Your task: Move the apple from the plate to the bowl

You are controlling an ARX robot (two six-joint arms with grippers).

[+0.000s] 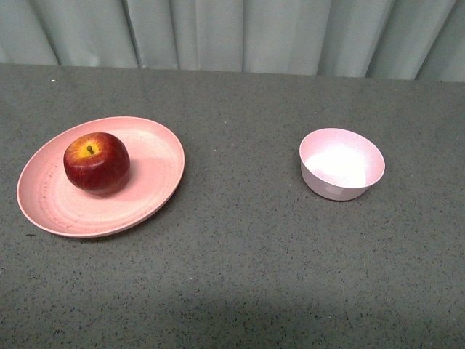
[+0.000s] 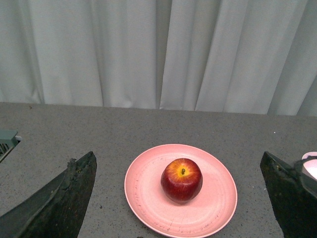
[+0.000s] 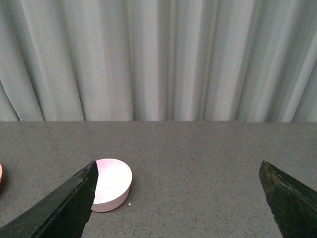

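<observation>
The dark red apple (image 1: 96,163) with a yellow patch at its stem sits on the wide salmon-pink plate (image 1: 156,178) at the left of the table. The small pale pink bowl (image 1: 341,163) stands empty at the right. Neither arm shows in the front view. In the left wrist view the apple (image 2: 181,180) and plate (image 2: 218,198) lie ahead, between the wide-open fingers of my left gripper (image 2: 181,198), well short of them. In the right wrist view my right gripper (image 3: 178,198) is open and empty, with the bowl (image 3: 113,184) beside its one finger (image 3: 69,206).
The grey speckled table (image 1: 240,276) runs back to a pale pleated curtain (image 1: 232,33). A grey object (image 2: 6,141) shows at the edge of the left wrist view.
</observation>
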